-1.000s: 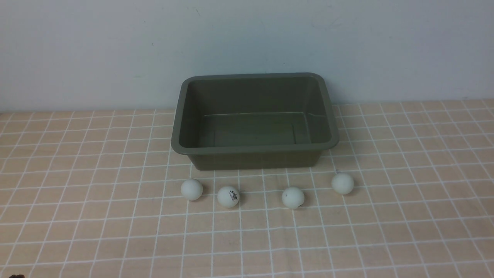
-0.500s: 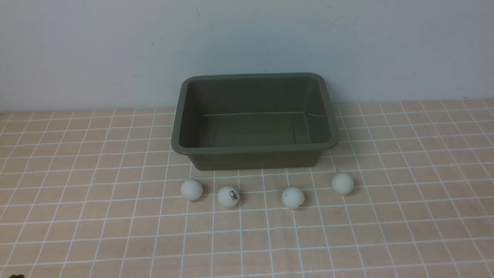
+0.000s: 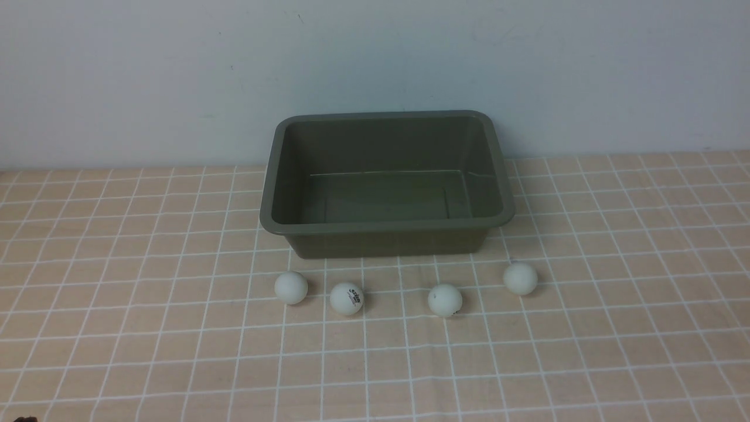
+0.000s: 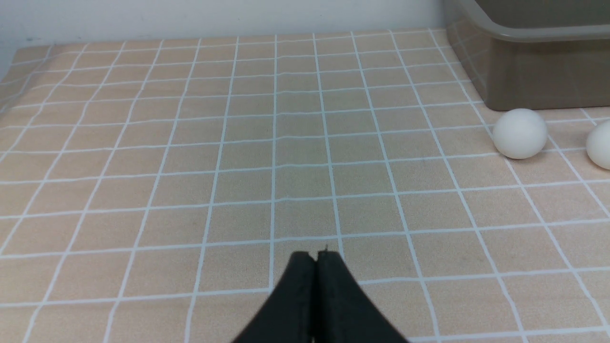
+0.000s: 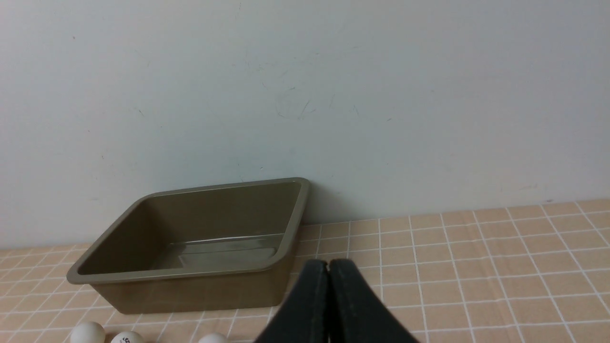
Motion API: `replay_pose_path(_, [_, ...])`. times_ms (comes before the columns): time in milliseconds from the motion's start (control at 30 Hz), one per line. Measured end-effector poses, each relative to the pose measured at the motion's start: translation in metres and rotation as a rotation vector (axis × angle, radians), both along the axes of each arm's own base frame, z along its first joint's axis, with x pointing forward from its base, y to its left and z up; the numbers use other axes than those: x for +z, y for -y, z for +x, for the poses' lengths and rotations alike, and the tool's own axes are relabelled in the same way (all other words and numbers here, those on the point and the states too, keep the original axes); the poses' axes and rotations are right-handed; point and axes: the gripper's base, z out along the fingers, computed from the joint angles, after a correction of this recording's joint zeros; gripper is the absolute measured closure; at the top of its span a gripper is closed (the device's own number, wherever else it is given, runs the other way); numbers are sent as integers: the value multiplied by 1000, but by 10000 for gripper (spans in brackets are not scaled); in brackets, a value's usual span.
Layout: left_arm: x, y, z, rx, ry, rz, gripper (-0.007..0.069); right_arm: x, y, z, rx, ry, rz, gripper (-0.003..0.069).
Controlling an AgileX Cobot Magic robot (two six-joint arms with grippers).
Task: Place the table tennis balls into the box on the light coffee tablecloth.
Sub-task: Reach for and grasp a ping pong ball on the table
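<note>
Front view is showing the olive-green box sitting open on the light coffee tablecloth, with its far side close to the pale wall and its floor showing plainly. All four table tennis balls are lying on the cloth in a loose row just in front of the box's near wall. None is touching the box or another ball.

The leftmost ball is sitting near the box's near-left corner. The logo ball is lying just to its right and slightly nearer the camera, with its dark print facing upward. The third ball is resting further right, across a wider gap. The rightmost ball is sitting a little further back, just past the box's near-right corner.

Left wrist view is showing the left gripper pointing out over bare cloth. Its black fingers are pressing together at the tips and gripping nothing. It is keeping well apart from the leftmost ball and the box corner beyond it.

Right wrist view is showing the right gripper with its fingers likewise pressing tip to tip and holding nothing. The box and three of the balls are showing beyond it, well clear of its tips.
</note>
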Motion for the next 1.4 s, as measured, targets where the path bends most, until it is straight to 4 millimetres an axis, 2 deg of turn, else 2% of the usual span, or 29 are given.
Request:
replay_pose_path(133, [0, 1, 0, 0, 0, -18, 693, 0, 0, 0, 2, 0, 3, 677])
replay_pose_path(333, [1, 7, 0, -1, 6, -249, 693, 0, -3, 0, 29, -5, 44, 677])
replay_pose_path(533, [7, 8, 2, 4, 67, -346, 693, 0, -3, 0, 31, -5, 49, 677])
replay_pose_path(700, [12, 11, 2, 9, 104, -530, 693, 0, -3, 0, 31, -6, 50, 677])
replay_pose_path(1400, [21, 14, 3, 26, 157, -880, 693, 0, -3, -1, 32, -6, 50, 677])
